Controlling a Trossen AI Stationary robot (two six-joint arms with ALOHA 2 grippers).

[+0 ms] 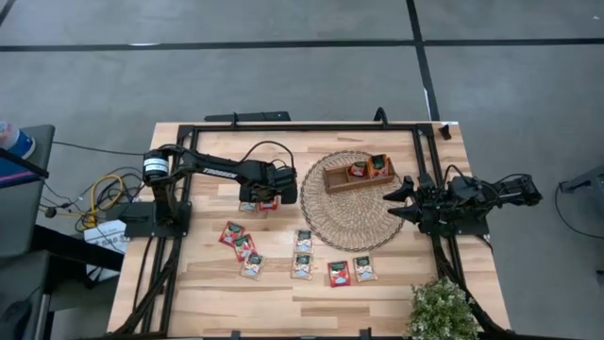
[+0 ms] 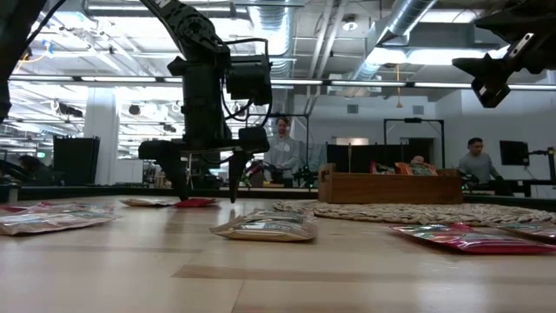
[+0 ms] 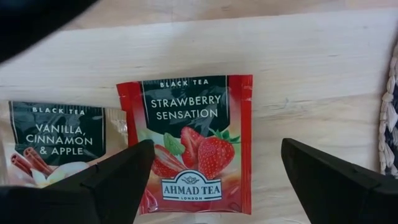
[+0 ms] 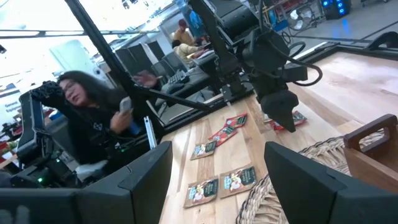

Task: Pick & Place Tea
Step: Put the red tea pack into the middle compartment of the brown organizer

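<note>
On the wooden table [image 1: 311, 293], most sachets are lying loose; two are sitting in the tray [image 1: 359, 176]. The left gripper [image 1: 259, 202], jaws wide and empty, is straddling a red sachet [image 3: 193, 143]. The right gripper [image 1: 396, 203] is hovering part-open, empty.

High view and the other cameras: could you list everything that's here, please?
Table: one, pale wood with a black frame, under everything.
Wicker mat: one, round, tan, right of the table's centre.
Wooden tray: one, brown, on the mat's far part.
Tea sachets: about nine, red or pale, flat on the bare table; at least two more in the tray.
Plant: one, green, at the near right corner.
People: at least three, in the room beyond the table.
Left gripper: one, dark, open, fingers down on either side of a red strawberry sachet.
Right gripper: one, dark, open, raised by the mat's right edge.
</note>
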